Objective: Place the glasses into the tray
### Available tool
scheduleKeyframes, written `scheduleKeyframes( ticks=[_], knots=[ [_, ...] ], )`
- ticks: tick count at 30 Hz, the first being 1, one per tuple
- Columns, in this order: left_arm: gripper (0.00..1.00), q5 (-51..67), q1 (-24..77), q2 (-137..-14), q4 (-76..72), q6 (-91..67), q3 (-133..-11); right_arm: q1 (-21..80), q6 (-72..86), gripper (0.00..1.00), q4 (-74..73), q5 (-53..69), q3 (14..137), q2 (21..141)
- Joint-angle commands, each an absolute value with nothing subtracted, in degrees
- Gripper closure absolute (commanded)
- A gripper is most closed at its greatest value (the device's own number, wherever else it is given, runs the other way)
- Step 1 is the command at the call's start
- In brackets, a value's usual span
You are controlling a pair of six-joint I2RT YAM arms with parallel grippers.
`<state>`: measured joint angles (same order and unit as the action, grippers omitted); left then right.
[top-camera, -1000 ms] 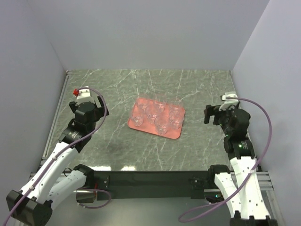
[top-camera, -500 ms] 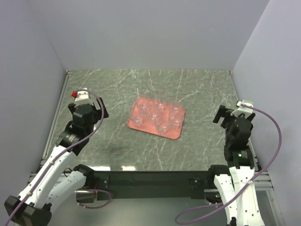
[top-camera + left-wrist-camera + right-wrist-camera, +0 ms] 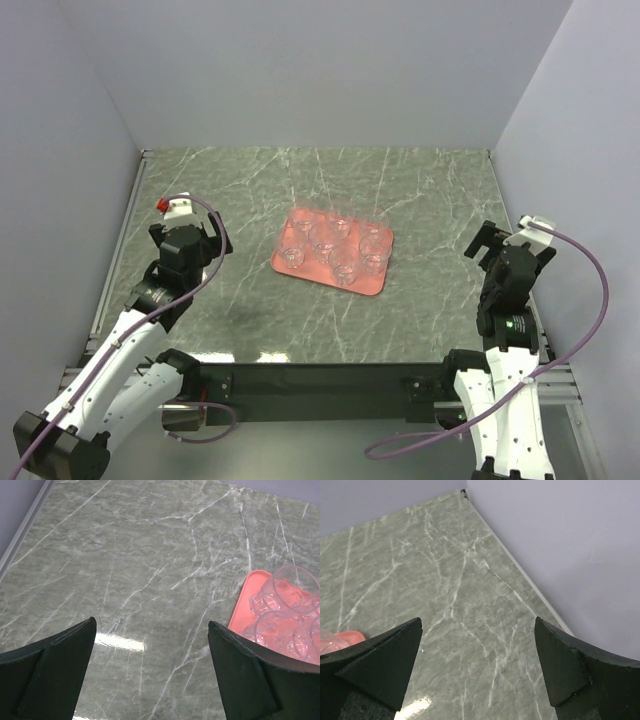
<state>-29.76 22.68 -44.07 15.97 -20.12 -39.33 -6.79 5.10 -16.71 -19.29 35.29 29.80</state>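
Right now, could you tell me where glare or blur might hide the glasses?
Top external: the glasses show only as faint rims on the tray, with glare at the near edge of the table. Left wrist: a white glare patch, glasses sharp. Right wrist: only a tray corner and part of a glass show.

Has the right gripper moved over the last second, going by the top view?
Yes. The right gripper has pulled back rightward, away from the tray and toward the right wall, with its jaws open and empty.
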Motion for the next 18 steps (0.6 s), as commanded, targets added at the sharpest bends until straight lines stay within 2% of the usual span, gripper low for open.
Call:
scheduleKeyframes(
  ticks=[1,18],
  knots=[
    [0.01,-28.65,22.41,-43.59,13.36,-18.81,-39.72,-8.17,6.24,0.00,-15.12,-20.57,36.12,30.50],
    [0.01,-27.86,22.41,-41.13,15.82,-19.86,-40.78,-13.09,5.01,0.00,-16.17,-15.91,36.04,30.41]
  ],
)
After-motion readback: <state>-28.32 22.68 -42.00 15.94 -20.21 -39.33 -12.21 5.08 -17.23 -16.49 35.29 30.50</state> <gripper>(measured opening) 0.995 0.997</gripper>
